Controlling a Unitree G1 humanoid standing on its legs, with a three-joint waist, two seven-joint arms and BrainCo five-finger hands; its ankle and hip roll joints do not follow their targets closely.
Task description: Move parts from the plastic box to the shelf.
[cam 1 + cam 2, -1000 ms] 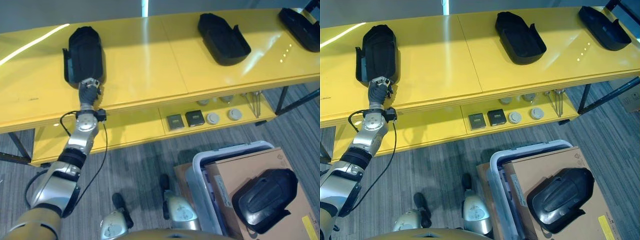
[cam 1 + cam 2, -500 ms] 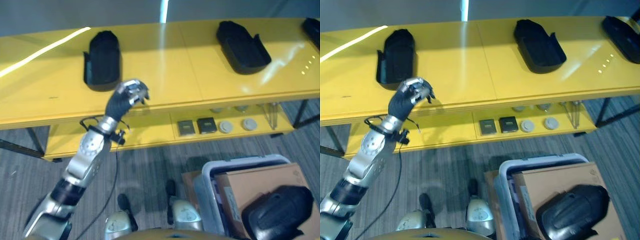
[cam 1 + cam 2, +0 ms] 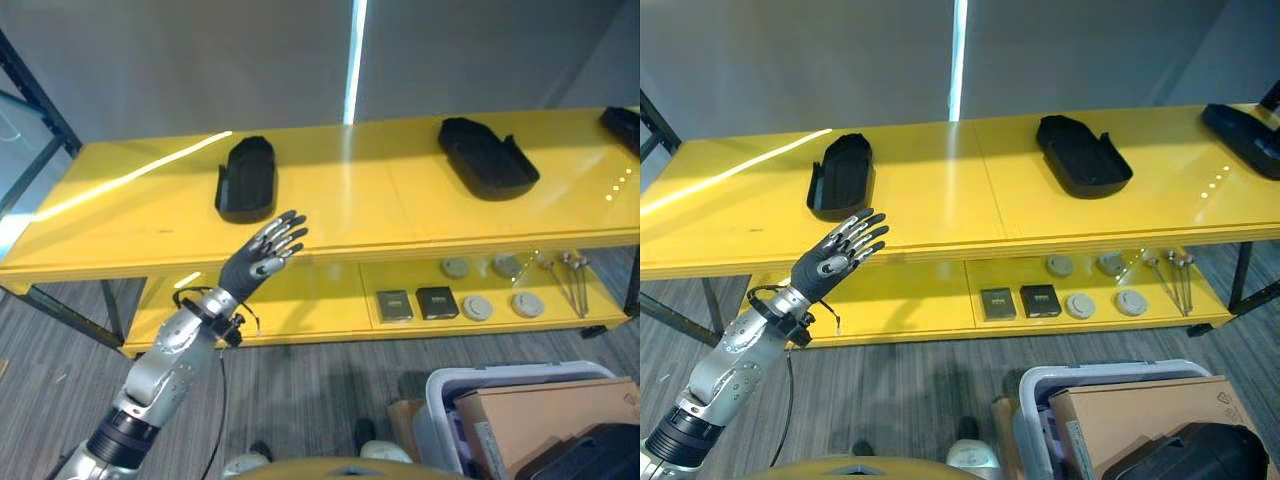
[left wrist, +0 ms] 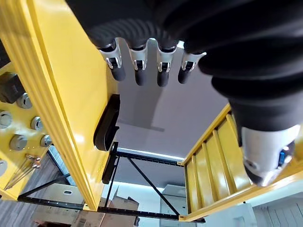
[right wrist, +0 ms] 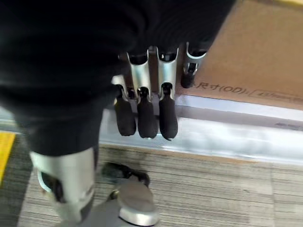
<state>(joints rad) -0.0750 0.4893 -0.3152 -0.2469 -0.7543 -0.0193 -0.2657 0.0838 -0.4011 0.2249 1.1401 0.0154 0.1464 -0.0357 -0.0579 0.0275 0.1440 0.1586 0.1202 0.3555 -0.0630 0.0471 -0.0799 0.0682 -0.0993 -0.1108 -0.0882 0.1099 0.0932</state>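
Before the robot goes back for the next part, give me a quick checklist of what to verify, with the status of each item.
1. Left hand empty, fingers spread: ok.
2. Left hand off the leftmost black part lying on the yellow shelf: ok, held in front of the shelf edge.
3. Free shelf space for another part: ok, bare top between the leftmost part and the middle black part.
4. Another part left to fetch: ok, a black part lies on the cardboard box in the plastic box.
5. Right hand ready: ok, fingers relaxed by the box rim, holding nothing.
6. Box contents under the cardboard: cannot tell.
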